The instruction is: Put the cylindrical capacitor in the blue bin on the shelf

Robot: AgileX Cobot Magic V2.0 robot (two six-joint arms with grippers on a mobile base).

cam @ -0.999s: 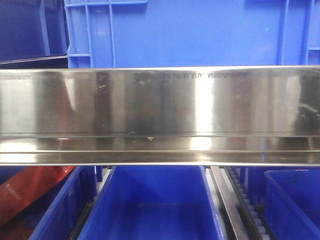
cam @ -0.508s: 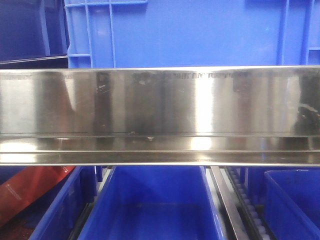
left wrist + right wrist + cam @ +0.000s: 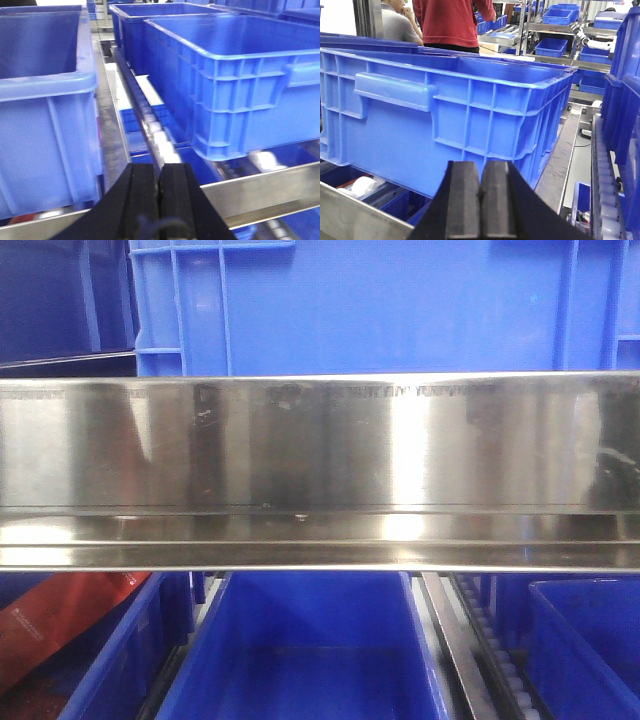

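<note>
the main risk, as i judge it, is that no capacitor gets delivered: both claws are clenched pad against pad with nothing visible between them, and the cylindrical capacitor shows in no view, so i cannot tell where it lies relative to either claw. the left gripper (image 3: pixel 160 182) hangs just in front of the shelf (image 3: pixel 260 192) rail, with a blue bin (image 3: pixel 235 70) ahead and to its right. the right gripper (image 3: pixel 480 192) faces the wall of a large blue crate (image 3: pixel 445 110) close ahead; pushing forward could knock fingers into plastic or steel.
</note>
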